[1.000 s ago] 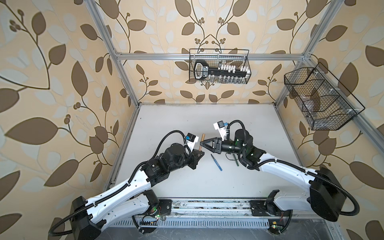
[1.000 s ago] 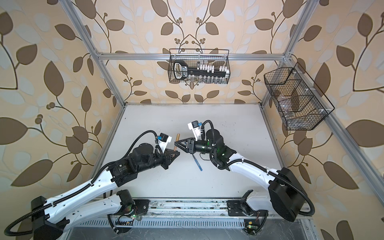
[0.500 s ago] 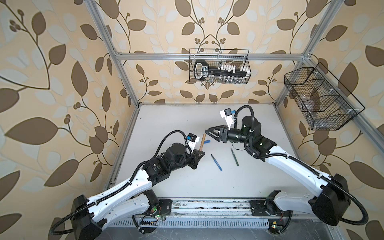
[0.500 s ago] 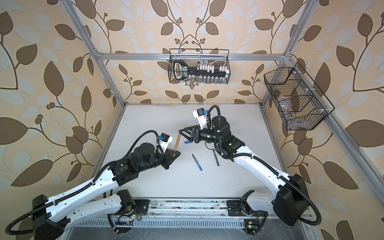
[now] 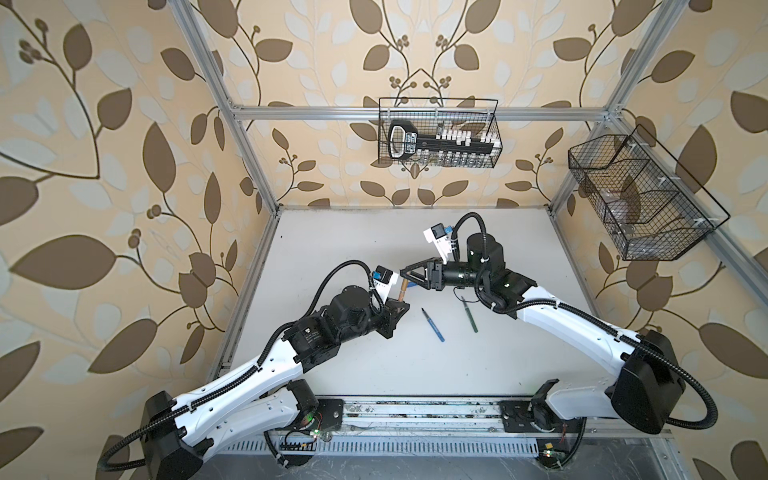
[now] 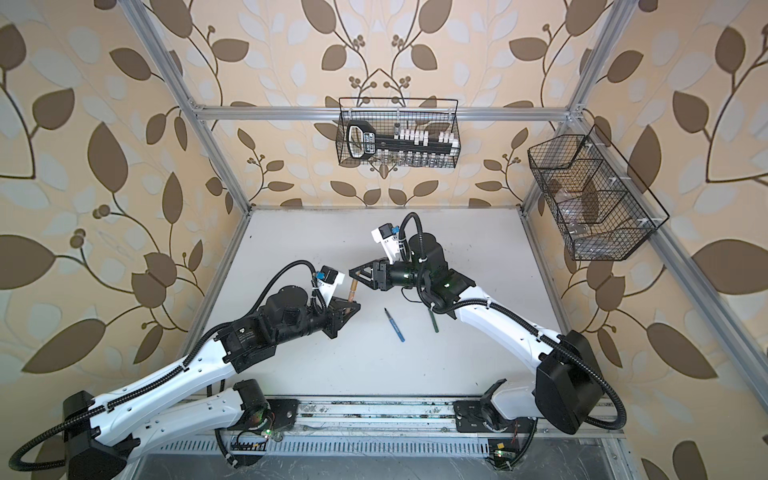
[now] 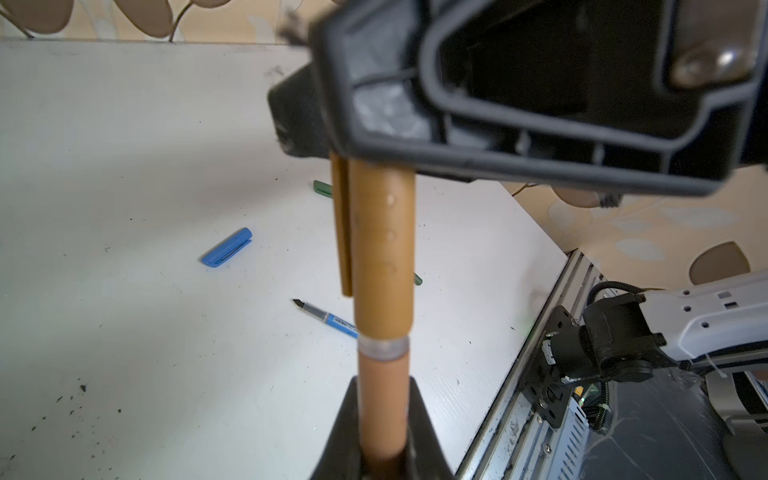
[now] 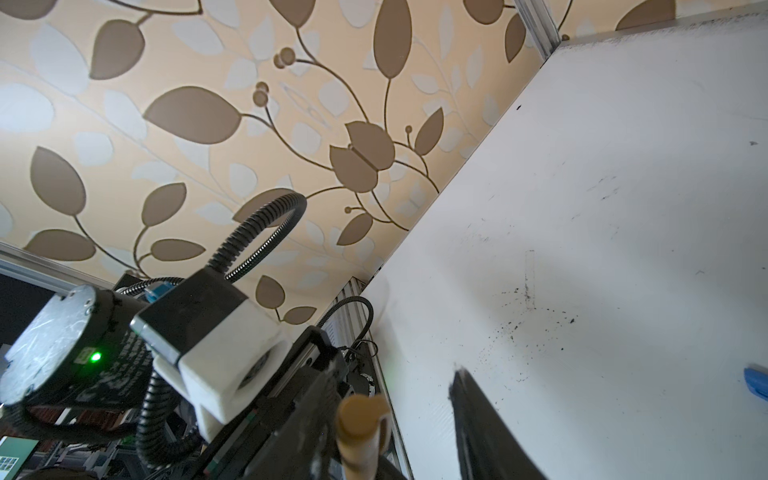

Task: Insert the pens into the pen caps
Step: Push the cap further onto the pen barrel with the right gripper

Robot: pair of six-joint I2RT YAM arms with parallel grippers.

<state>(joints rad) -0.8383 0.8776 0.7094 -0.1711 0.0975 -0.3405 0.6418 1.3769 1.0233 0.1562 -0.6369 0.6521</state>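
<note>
Pinched low on the barrel by the left gripper [image 5: 400, 308], jaws pressed tight on it: the tan-brown pen [image 7: 380, 390], held clear of the desk [image 5: 353, 232] and standing close to upright with a slight lean. Already over its upper end, the tan-brown cap [image 7: 381, 249], clip running down one side. Between cap mouth and barrel, a thin silvery band [image 7: 382, 345] left bare; probably a sign of a cap not pushed fully home, though possibly just part of the pen.

Level with the cap's closed end, the right gripper [image 5: 405, 275], reaching in sideways across the pen's long axis. In the right wrist view, cap end between spread jaws, with open space on the side of one finger [image 8: 478, 432]; nothing clamped. Contact on the far side: cannot tell.

Deciding relation: long axis running from the left gripper up toward the right gripper, cap at the right gripper's end. By this reading, seating the cap means a push or squeeze along that axis, toward the left gripper, not across it; a sideways shove likely to lever the pen in the left jaws. Right arm plainly the nearer for that.

Farther out, flat on the desk and uncapped: the blue pen [image 5: 432, 325] and the dark green pen [image 5: 469, 314], roughly parallel, near each other but apart, tips toward the back wall [image 5: 415, 54], on the right arm's side of the held pen. Loose and apart from its pen, the blue cap [image 7: 227, 247]. Half hidden behind the held cap, a dark green stub [image 7: 322, 188], probably the green cap.
</note>
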